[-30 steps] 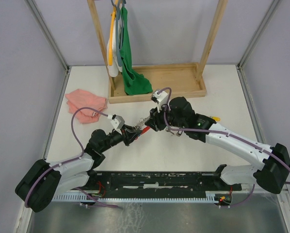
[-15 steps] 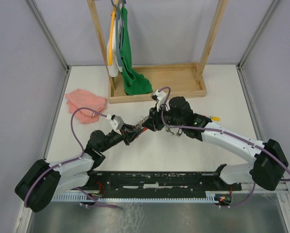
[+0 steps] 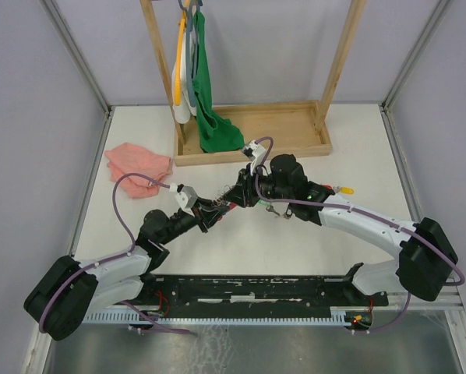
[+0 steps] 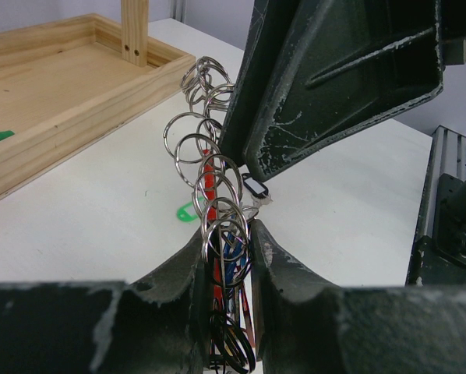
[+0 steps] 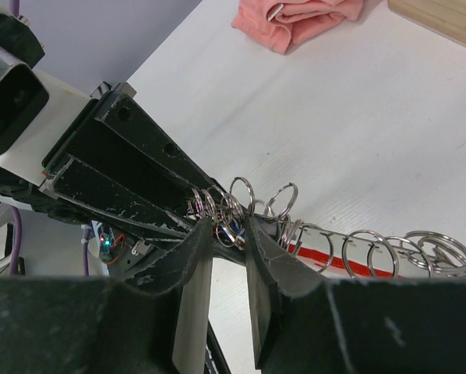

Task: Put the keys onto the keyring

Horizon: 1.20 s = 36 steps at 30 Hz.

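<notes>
The 2 arms meet over the middle of the table (image 3: 358, 148). The left gripper (image 3: 211, 211) is clamped tight on the keyring (image 3: 224, 204). In the left wrist view its 2 fingers (image 4: 171, 273) squeeze the keyring from both sides, and the keyring sticks up out of them. It has a thin red part (image 4: 210, 183) and lots of small silver rings (image 4: 192, 148) strung along it, 1 after another. Some dark tags sit low down between the fingers.

The right gripper (image 3: 238, 197) reaches in from the other side, with its tip right at the keyring. In the right wrist view its 2 fingers (image 5: 268, 257) are close together, and a few of the small rings sit in the thin gap between them. I cannot tell if they pinch the rings or only sit around them.

1 key with a green tag (image 4: 188, 212) lies flat on the table just past the keyring. Another key with a yellow tag (image 3: 344, 188) lies on the table beside the right arm, well apart from the keyring.

A pink cloth (image 3: 138, 167) lies near the left side of the table. A wooden tray (image 3: 287, 125) sits at the back, with a green cloth (image 3: 216, 128) hanging down into it.
</notes>
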{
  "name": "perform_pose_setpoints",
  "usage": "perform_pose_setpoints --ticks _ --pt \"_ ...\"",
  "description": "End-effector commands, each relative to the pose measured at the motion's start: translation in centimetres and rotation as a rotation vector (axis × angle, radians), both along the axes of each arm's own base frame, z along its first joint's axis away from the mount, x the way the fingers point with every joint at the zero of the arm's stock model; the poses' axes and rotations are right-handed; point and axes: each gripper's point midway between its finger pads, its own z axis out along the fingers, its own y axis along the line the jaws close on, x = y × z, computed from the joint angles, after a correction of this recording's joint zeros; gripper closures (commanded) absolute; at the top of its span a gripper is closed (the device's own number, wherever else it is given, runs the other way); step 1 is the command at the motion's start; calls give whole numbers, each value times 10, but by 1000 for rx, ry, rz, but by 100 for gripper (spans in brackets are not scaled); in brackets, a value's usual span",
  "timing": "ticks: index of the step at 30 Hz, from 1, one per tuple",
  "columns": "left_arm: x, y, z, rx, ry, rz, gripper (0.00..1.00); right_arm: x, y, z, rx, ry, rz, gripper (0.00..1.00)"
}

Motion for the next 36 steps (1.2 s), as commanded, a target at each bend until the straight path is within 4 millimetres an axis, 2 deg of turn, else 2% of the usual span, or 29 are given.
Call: perform_pose_setpoints --ticks 1,7,18,23,26,31,36 --pt "-7 -4 40 -107 -106 -33 96 5 8 9 58 -12 4 70" --pt "-7 -5 40 -111 -106 -33 96 3 10 7 58 4 19 78" --pt "-10 -6 40 -102 -124 -44 96 10 12 -4 23 53 -14 76" --pt "-11 -7 41 -100 -136 -49 96 6 17 1 66 45 18 75" --pt "-11 -8 41 -102 -136 -46 96 5 18 5 76 35 30 81" --pt "-10 -6 38 -99 -131 -36 94 5 14 9 66 -11 35 98" --pt "-11 -6 35 -95 -124 -36 87 3 12 18 60 -75 63 99"
